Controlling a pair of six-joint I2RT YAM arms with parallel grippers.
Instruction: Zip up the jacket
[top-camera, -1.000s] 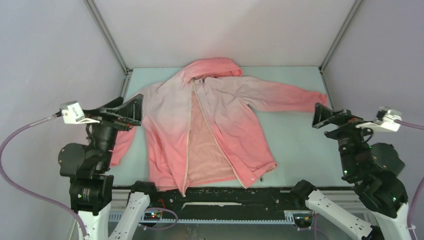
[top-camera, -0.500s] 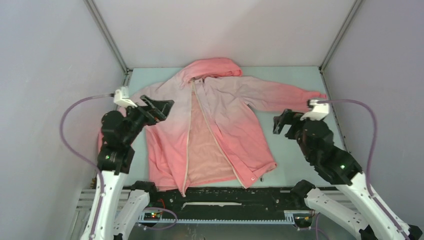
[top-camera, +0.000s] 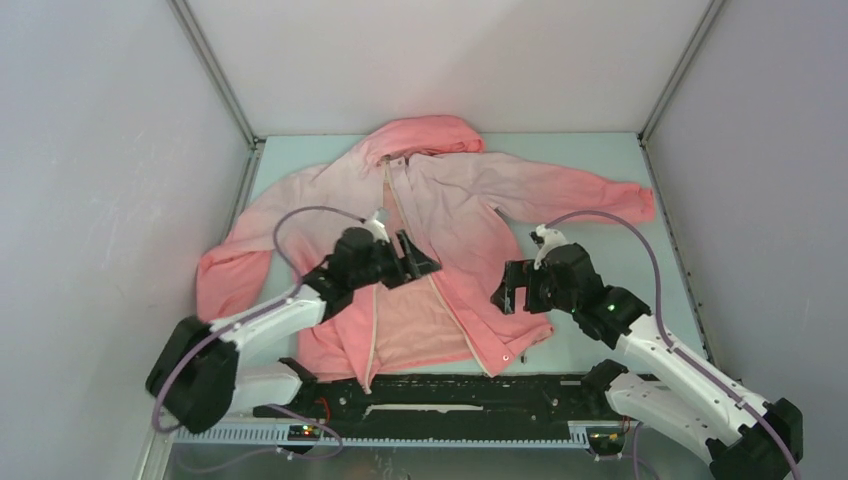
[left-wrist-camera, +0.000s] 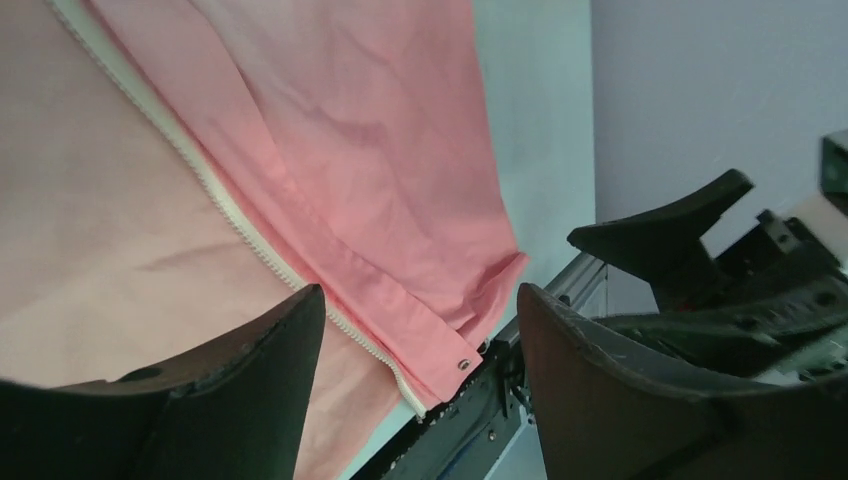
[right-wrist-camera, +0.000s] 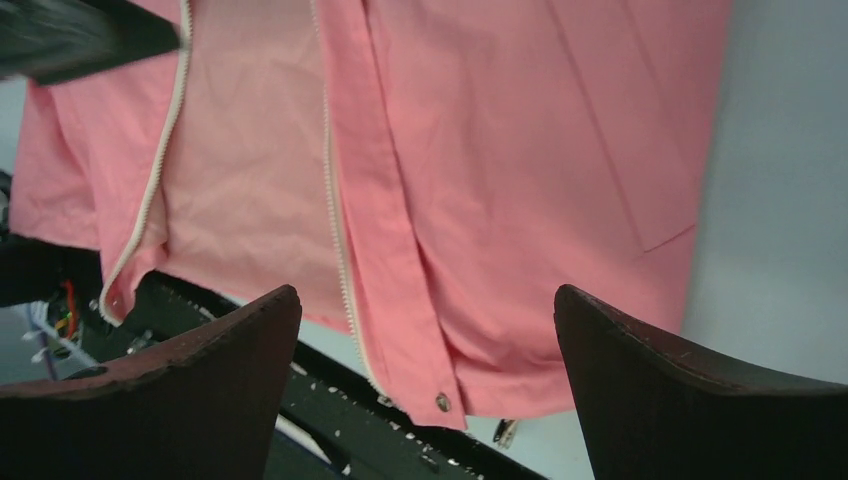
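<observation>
The pink jacket (top-camera: 470, 215) lies flat and open on the table, hood at the far side, hem at the near edge. Its whitish zipper (top-camera: 432, 285) runs down both front edges, unjoined. My left gripper (top-camera: 420, 258) hovers open and empty over the lining at mid-front; in the left wrist view (left-wrist-camera: 420, 300) the zipper (left-wrist-camera: 230, 215) and the right panel's hem snap (left-wrist-camera: 462, 364) show. My right gripper (top-camera: 507, 288) hovers open and empty over the right panel's hem; in the right wrist view (right-wrist-camera: 428, 300) the zipper (right-wrist-camera: 335, 230), the snap (right-wrist-camera: 441, 402) and a small metal piece (right-wrist-camera: 505, 432) show.
A black rail (top-camera: 450, 385) runs along the table's near edge under the hem. Pale table surface (top-camera: 600, 200) shows to the right of the jacket. Grey walls enclose the left, right and back. The jacket's sleeves reach toward both side walls.
Both arms have swung in from the sides and down over the jacket's lower front. The left now hovers over the lining, the right over the right hem. Both stay open.
</observation>
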